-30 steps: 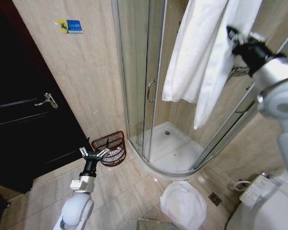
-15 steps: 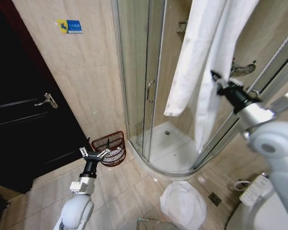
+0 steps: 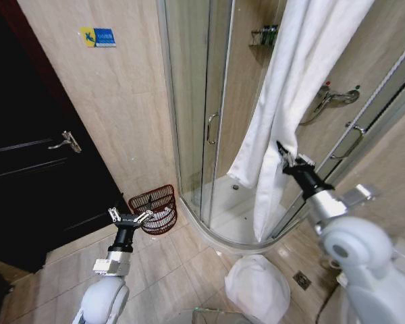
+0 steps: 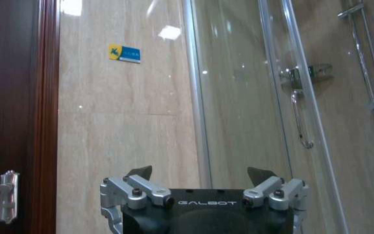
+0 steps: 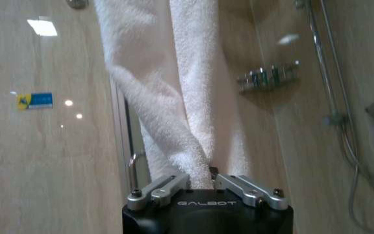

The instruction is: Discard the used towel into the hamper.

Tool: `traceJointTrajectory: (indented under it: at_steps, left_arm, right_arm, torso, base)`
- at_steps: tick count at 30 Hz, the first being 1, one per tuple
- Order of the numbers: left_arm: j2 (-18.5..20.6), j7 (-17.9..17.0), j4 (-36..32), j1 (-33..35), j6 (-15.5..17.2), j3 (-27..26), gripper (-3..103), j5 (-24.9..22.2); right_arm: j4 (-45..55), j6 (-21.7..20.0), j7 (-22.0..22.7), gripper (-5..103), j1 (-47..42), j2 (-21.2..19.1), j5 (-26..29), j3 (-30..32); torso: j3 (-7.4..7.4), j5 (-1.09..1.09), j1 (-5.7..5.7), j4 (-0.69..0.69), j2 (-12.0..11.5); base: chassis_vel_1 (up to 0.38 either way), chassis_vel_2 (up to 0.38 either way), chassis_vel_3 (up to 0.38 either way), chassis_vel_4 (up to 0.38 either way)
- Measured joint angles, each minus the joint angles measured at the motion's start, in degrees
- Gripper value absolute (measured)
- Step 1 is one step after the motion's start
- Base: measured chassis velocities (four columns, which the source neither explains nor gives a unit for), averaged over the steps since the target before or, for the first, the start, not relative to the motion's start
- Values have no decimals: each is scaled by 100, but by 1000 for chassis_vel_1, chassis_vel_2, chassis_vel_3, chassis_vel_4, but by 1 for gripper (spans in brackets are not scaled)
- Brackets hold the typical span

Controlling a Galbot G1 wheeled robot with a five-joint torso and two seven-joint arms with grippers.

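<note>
The white towel point(image 3: 293, 81) hangs long in front of the glass shower, its upper end running out of the head view's top. My right gripper point(image 3: 284, 152) is shut on a fold of it at mid-height; in the right wrist view the towel point(image 5: 167, 97) rises straight out of the pinched gripper point(image 5: 201, 179). The hamper point(image 3: 159, 202), a reddish-brown wire basket, stands on the floor against the wall beside the shower, with something white inside. My left gripper point(image 3: 129, 216) is held open just in front of the hamper, its fingers point(image 4: 138, 173) spread with nothing between them.
The curved glass shower enclosure point(image 3: 202, 115) and its white tray point(image 3: 239, 209) lie between the towel and the hamper. A dark door point(image 3: 34, 169) stands on the left. A white bundle point(image 3: 256, 287) lies on the tiled floor near me.
My right gripper has come down and to the left with the towel, dragging the cloth lower in front of the shower. The left arm has stayed nearly still.
</note>
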Motion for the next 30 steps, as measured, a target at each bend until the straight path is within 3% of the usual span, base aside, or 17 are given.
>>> traceJointTrajectory:
  at_steps: [6,15,17,21,28,30]
  left_arm:
    - [3,79,-18,71,-82,-128,99,-88]
    - [-5,181,107,79,-220,-209,100,-183]
    - [-30,202,147,40,-224,-205,96,-201]
    - [-69,228,217,-24,-212,-162,98,-204]
    - [-119,245,300,-103,-208,-120,99,-225]
    - [-131,253,329,-130,-216,-115,101,-236]
  right_arm:
    - [-163,332,-512,4,-590,566,-814,-109]
    - [-335,600,-766,4,-1023,1112,-1498,-250]
    - [-417,726,-801,4,-1154,1302,-1748,-301]
    - [-543,995,-889,4,-1395,1592,-2226,-322]
    - [-299,1070,-925,4,-1700,1754,-2389,-321]
    - [-189,1082,-905,4,-1684,1752,-2389,-299]
  torso:
    - [0,0,0,0,0]
    - [0,-1,0,0,0]
    - [0,0,0,0,0]
    - [0,1,1,0,0]
    - [2,3,1,-2,-1]
    - [-1,-6,0,-1,0]
  base:
    - [0,0,0,0]
    - [0,0,0,0]
    - [0,0,0,0]
    - [0,0,0,0]
    - [0,0,0,0]
    - [0,0,0,0]
